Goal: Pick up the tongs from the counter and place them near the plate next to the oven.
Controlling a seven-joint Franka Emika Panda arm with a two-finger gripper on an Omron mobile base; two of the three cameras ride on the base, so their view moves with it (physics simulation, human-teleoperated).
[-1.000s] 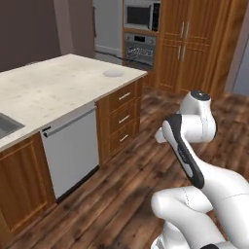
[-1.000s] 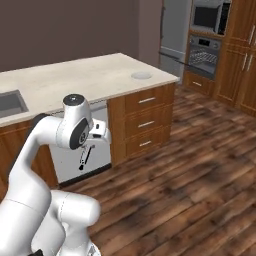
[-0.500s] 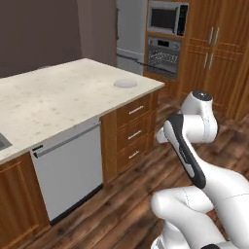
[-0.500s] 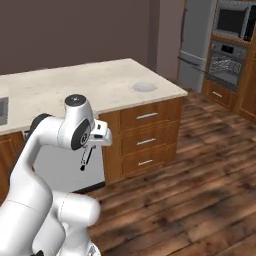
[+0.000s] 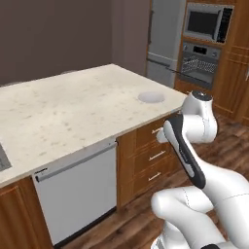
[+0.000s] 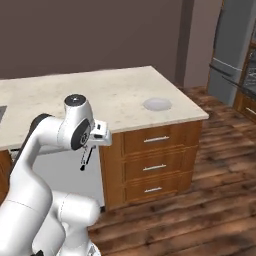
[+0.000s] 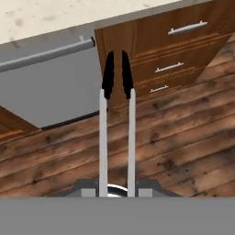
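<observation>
I have the end effector [image 6: 88,150] clenched on the tongs [image 7: 117,124], held off the front edge of the desk [image 5: 73,112] above open wood floor [image 6: 200,210]; one plate [image 6: 157,104] sits near the desk's far corner, well apart from the tongs; one oven [image 5: 198,64] stands beyond; the tongs' two arms run straight out from the hand, dark tips hanging downward.
</observation>
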